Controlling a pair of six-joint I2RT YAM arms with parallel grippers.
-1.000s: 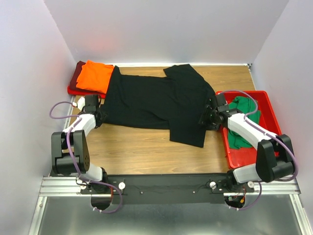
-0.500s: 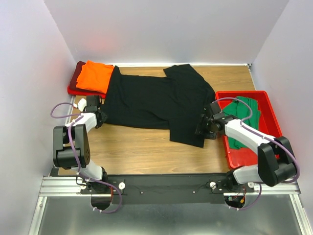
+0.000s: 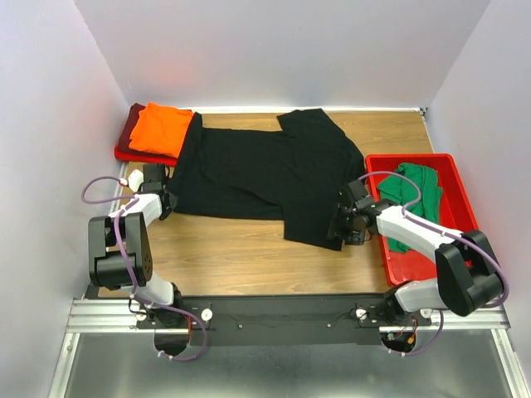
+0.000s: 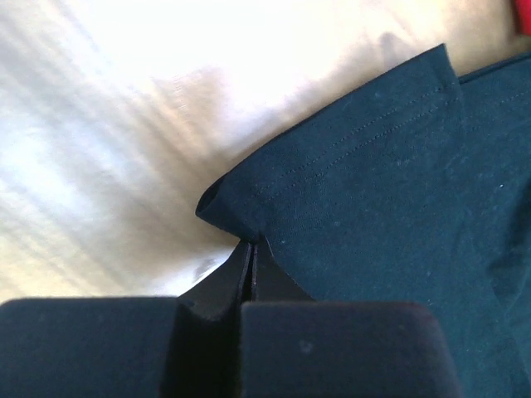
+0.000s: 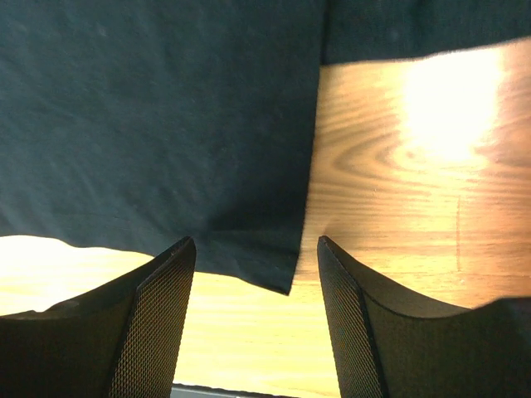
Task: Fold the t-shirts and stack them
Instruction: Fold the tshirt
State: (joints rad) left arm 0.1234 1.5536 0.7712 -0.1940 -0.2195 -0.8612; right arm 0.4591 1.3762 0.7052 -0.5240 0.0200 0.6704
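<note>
Black t-shirt (image 3: 257,170) on the surface (image 3: 232,249), dark red shirt (image 3: 133,123) mostly hidden under orange shirt (image 3: 160,128), left claw (image 4: 251,249) pinching black hem, right claw (image 5: 253,253) spread, green shirt (image 3: 412,191) in red bin (image 3: 455,170).

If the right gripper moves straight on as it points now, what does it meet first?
Probably the black t-shirt, whose corner lies just ahead of the open right gripper, flat on the table; depth is unclear.

Top view bright, even, sharp. Wrist views: blown-out glare on table (image 4: 124,99); black t-shirt (image 4: 398,207) stitching crisp.
</note>
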